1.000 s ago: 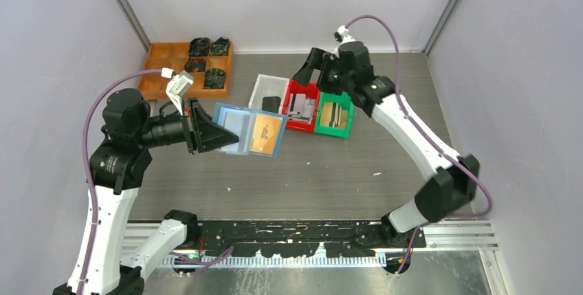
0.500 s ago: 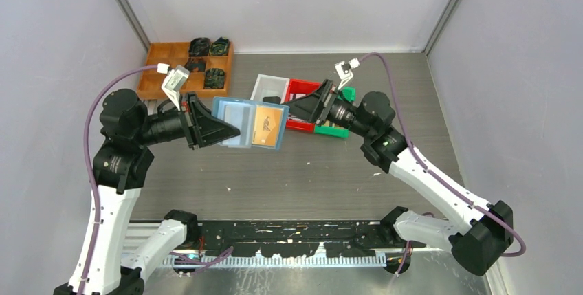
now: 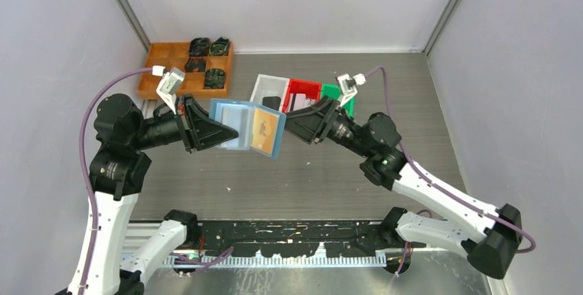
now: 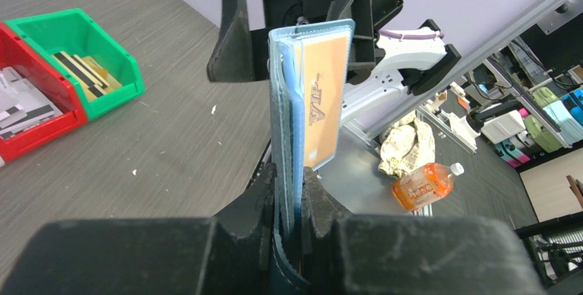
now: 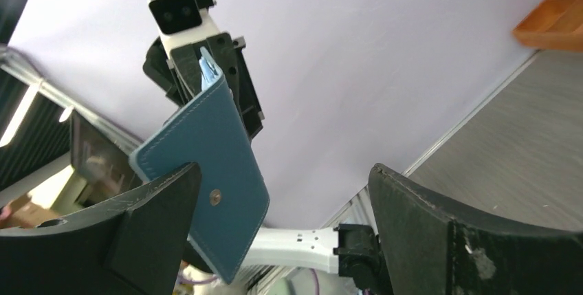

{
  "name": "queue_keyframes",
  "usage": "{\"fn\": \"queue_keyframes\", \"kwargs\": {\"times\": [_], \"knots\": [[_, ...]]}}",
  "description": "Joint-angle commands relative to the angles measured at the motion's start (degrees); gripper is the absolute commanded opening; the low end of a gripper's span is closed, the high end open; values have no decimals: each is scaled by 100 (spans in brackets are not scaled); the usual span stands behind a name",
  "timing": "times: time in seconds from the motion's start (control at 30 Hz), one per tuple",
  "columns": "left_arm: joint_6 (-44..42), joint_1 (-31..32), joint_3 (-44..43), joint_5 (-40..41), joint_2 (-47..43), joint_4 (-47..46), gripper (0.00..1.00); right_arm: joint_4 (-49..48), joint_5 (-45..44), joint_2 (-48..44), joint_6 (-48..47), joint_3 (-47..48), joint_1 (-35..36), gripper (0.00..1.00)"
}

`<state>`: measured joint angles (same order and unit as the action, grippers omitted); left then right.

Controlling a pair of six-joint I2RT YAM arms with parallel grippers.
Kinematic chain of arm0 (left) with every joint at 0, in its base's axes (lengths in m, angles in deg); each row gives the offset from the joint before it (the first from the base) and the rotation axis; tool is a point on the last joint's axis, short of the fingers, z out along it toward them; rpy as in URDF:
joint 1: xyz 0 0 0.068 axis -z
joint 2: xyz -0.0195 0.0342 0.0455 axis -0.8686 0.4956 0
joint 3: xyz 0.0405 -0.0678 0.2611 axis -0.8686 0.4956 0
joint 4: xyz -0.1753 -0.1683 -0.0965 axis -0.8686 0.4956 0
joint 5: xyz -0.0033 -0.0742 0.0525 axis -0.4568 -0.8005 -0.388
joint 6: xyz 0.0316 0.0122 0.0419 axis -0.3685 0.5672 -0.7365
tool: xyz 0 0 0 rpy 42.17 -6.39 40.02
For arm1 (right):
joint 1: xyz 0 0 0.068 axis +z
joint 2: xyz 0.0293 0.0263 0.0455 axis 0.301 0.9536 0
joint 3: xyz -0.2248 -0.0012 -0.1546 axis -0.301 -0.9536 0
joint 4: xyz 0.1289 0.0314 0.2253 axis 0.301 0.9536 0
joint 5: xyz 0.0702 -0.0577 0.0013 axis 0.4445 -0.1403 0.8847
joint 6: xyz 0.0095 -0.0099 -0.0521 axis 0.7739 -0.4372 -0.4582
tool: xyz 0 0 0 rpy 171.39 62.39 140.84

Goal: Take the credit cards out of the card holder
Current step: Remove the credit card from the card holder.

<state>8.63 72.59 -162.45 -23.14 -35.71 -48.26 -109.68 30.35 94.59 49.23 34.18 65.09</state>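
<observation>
**Right hand swings round to face the held card holder**

A second ago the right arm reached over the bins at the far side of the table [image 3: 323, 178]. It has since swung back and up, and the right hand [image 3: 287, 122] now points at the left one. Its fingers are spread wide around the outer edge of the card holder [image 3: 267, 131]. Whether they touch it cannot be told. The left hand [image 3: 232, 135] has barely moved. It stays clamped on the card holder [image 3: 235, 122], which hangs open in the air above the table, a little higher than before.

The overhead view shows the holder lying open, with the orange card in its right half and the white bin and red bin behind it. The left wrist view shows the holder edge-on instead, pinched at its lower end between the two pads. The card stands proud of the blue pocket, with the right hand's black fingers straddling behind it. Only the right wrist view shows the holder's plain blue back with its small snap stud, the lower corner lying between the spread fingers.
</observation>
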Motion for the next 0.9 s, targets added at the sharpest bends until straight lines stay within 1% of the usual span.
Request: {"fn": "queue_keyframes", "kwargs": {"times": [0.0,0.1,0.23,0.37,0.47,0.67,0.7,0.73,0.87], "knots": [[75,-12,-48,-81,-126,-370,0,193,-1045,-952,-559,-207,7,97],[75,-15,-94,-92,-116,-385,0,222,-892,-1183,-519,-280,5,97],[74,-9,-153,-48,-72,-404,0,15,-395,-1065,-334,-262,87,93],[81,-12,-191,12,-39,-383,0,439,-403,-854,-849,18,453,89],[83,-17,-229,29,-36,-384,0,743,-466,-628,-1138,238,669,85],[84,-16,-238,57,-27,-365,0,767,-559,-330,-1346,413,919,72],[83,-17,-224,60,-31,-364,0,726,-589,-309,-1346,405,935,69],[88,-17,-211,67,-29,-364,0,666,-588,-299,-1341,402,942,63],[74,-15,-66,89,-43,-390,0,588,-510,-321,-1382,402,944,30]]}}
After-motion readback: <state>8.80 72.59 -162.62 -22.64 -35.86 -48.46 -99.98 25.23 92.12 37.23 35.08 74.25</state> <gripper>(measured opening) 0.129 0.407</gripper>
